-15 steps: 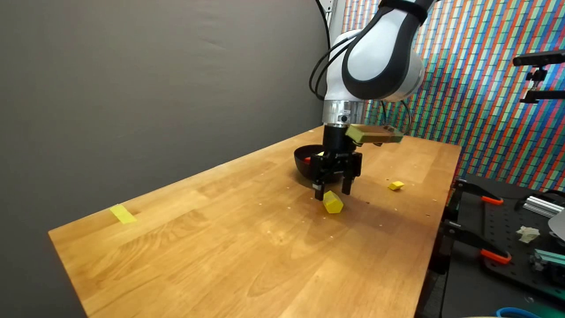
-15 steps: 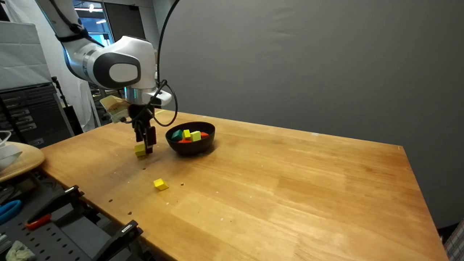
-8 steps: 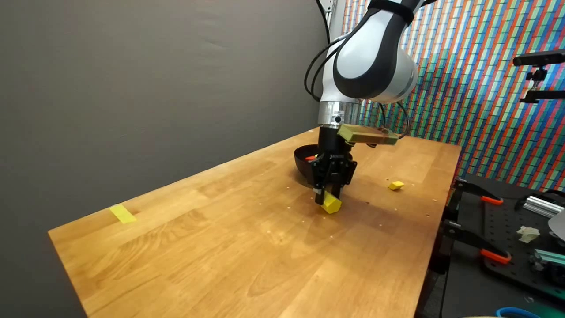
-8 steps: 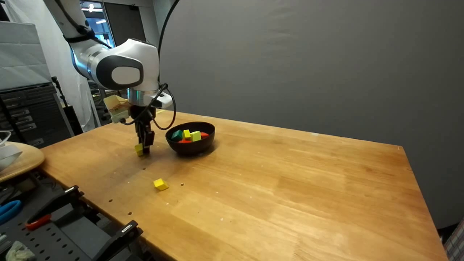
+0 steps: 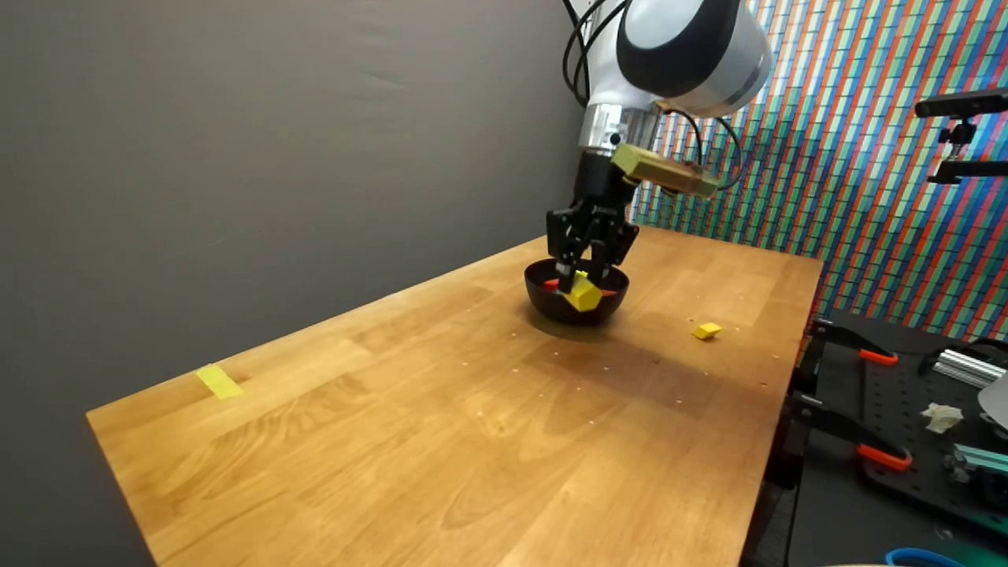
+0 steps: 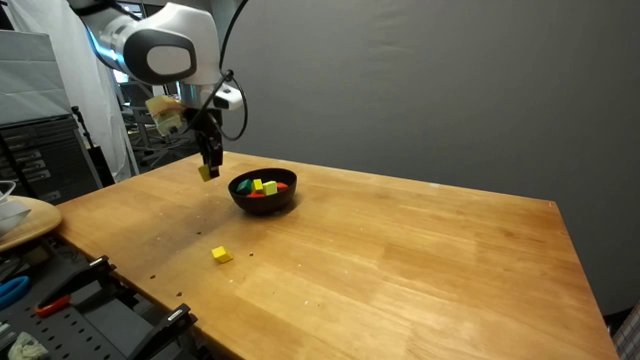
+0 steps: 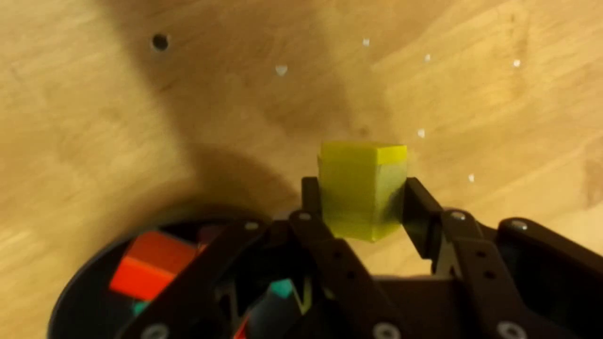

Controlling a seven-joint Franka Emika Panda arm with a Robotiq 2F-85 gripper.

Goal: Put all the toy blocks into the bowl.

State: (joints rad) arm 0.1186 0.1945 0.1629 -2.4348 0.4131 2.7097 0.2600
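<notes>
Release should be kept low once the yellow block (image 5: 583, 294), pinched in the gripper (image 7: 362, 201) above the wooden tabletop (image 5: 378, 449) beside the black bowl (image 6: 264, 205), has been centred over that bowl.

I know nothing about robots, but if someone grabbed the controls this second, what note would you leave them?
Jaws: shut on a yellow block, held off the table, beside the bowl but not over it.
Bowl: upright on the table; a dark green block, red blocks and two yellowish blocks show inside. Others may be hidden.
Done: those blocks are in.
Left: bring the held block over the bowl and release it, then fetch the loose yellow block from the table.
The flat yellow strip doesn't look like a block.
</notes>
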